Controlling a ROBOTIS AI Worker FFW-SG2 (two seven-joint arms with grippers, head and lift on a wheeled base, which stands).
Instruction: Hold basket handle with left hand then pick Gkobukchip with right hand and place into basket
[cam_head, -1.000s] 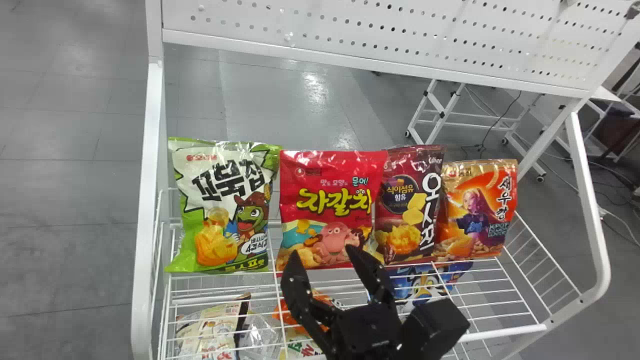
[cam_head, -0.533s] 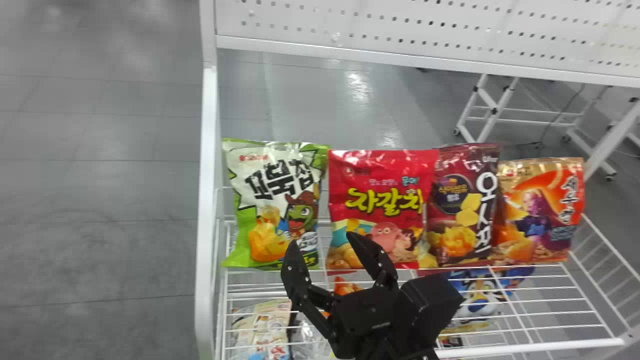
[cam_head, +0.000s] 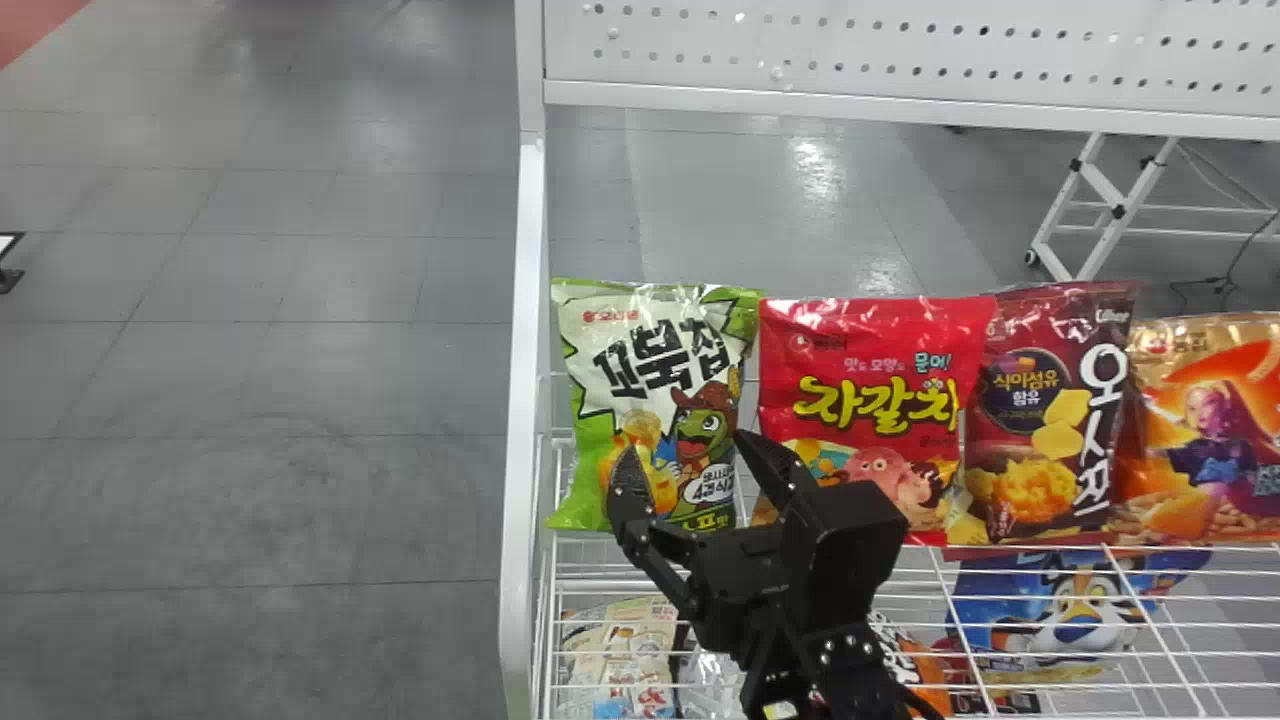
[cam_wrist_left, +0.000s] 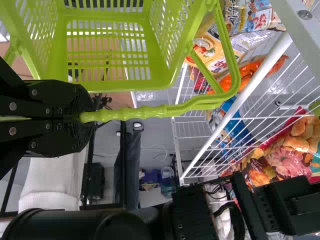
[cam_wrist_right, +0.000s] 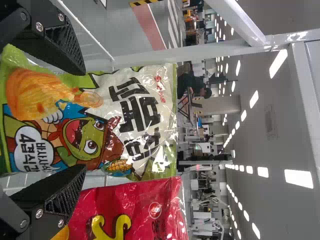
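Observation:
My right gripper (cam_head: 690, 470) stands open in front of the lower part of the green and white Gkobukchip bag (cam_head: 655, 370), which stands upright at the left end of the shelf. In the right wrist view the right gripper (cam_wrist_right: 75, 122) has its fingers spread at either side of the Gkobukchip bag (cam_wrist_right: 135, 110), with no grip on it. In the left wrist view my left gripper (cam_wrist_left: 82, 117) is shut on the handle (cam_wrist_left: 135, 113) of the green basket (cam_wrist_left: 110, 82).
Right of the Gkobukchip stand a red bag (cam_head: 860, 370), a maroon bag (cam_head: 1050, 420) and an orange bag (cam_head: 1220, 430). A white post (cam_head: 525, 380) rises at the wire shelf's left side. More snack bags (cam_head: 625, 650) lie on the level below.
The shelf and its bags have shifted to the right in the head view. My right gripper, formerly in front of the red bag, is now in front of the Gkobukchip, still open.

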